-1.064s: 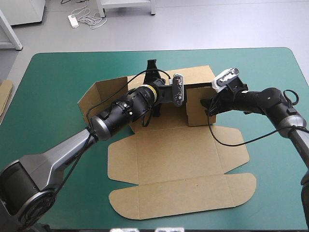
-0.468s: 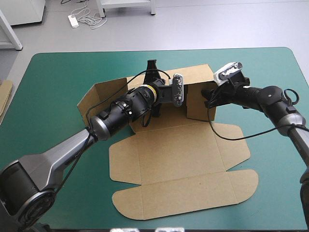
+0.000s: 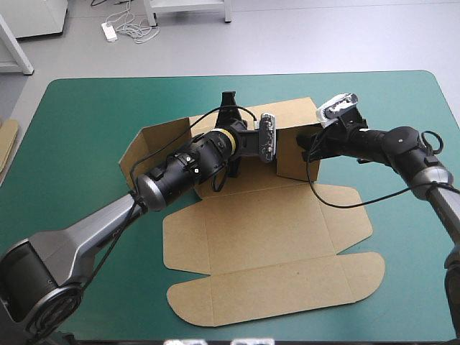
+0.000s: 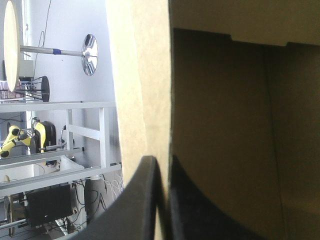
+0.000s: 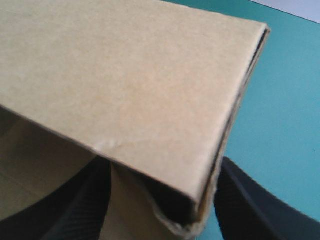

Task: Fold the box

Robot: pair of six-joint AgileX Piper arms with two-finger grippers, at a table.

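The brown box lies in the middle of the teal-green table, half built. Its far part stands up as walls, the left one angled outward, while the lid and flaps lie flat toward the near edge. The left gripper pinches the far wall, the board caught between its black fingers. The right gripper straddles the doubled right wall, fingers spread apart.

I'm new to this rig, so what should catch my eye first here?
A brown box sits on the table, far walls raised, lid flat toward the near edge. The left claw pinches its back wall; the right claw, open, straddles the right wall.
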